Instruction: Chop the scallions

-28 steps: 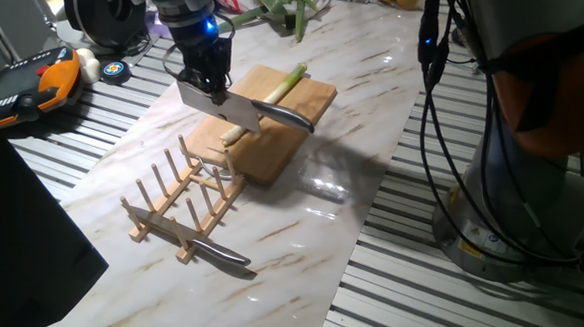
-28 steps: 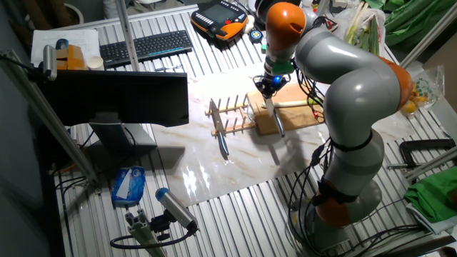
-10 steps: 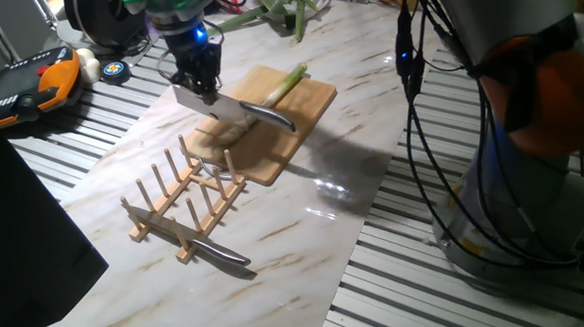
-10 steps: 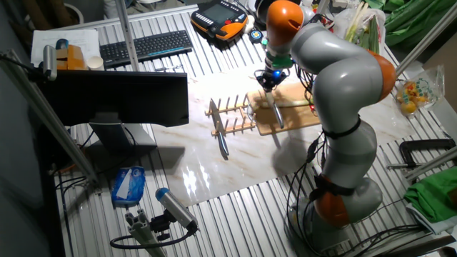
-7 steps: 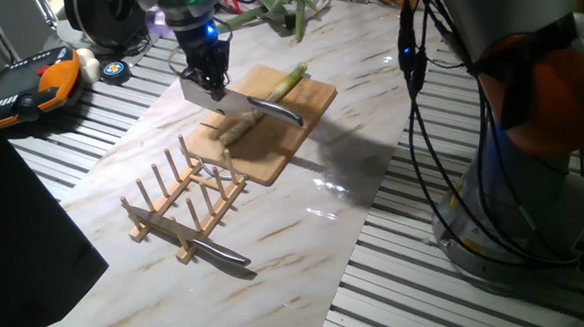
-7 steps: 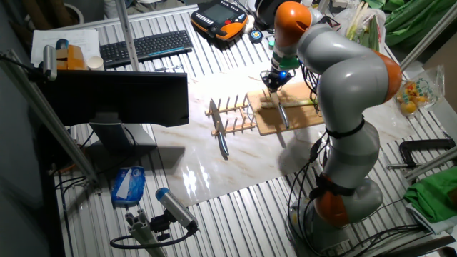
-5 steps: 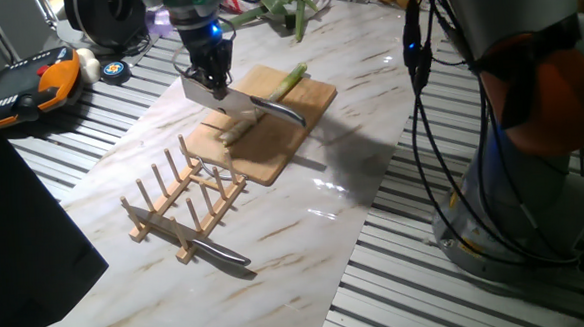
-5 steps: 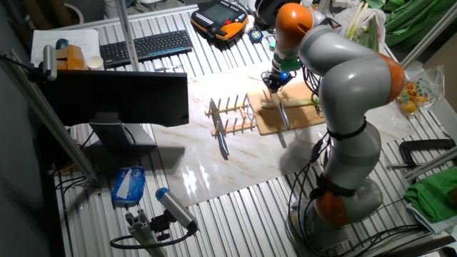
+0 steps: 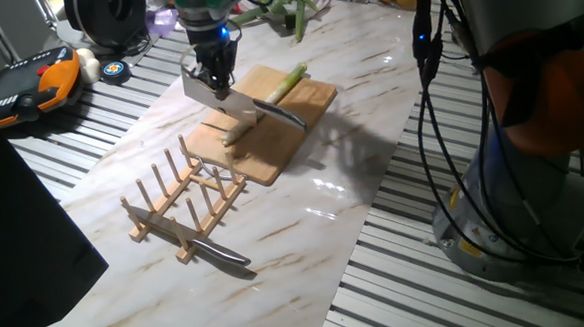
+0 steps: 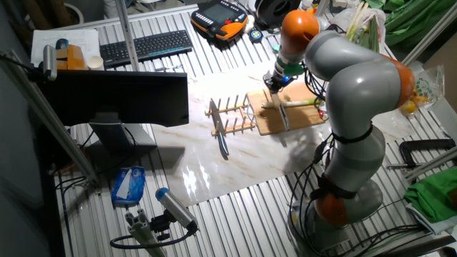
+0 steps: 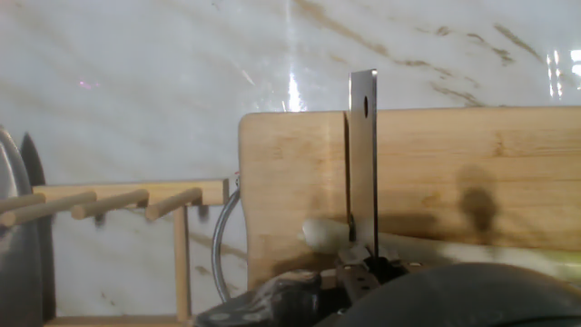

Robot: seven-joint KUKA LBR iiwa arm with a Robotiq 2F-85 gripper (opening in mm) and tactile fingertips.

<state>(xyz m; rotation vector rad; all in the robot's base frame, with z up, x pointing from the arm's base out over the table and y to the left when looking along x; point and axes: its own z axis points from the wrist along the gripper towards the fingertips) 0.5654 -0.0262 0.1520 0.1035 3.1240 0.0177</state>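
Observation:
One scallion, white shading to pale green, lies lengthwise on the wooden cutting board. My gripper hangs over the board's near-left part, shut on a cleaver whose blade crosses the stalk near its white end. The handle sticks out to the right. In the hand view the blade shows edge-on, standing across the scallion on the board. The other fixed view shows the gripper over the board. I cannot tell whether the stalk is cut through.
A wooden peg rack stands just in front of the board, with a second knife resting in it. A bundle of green leafy stalks lies at the back. An orange pendant and a keyboard sit off the marble slab.
The gripper and cleaver have shifted a little to the right along the stalk, away from its white end, over the last second. The scallion and board have stayed put.

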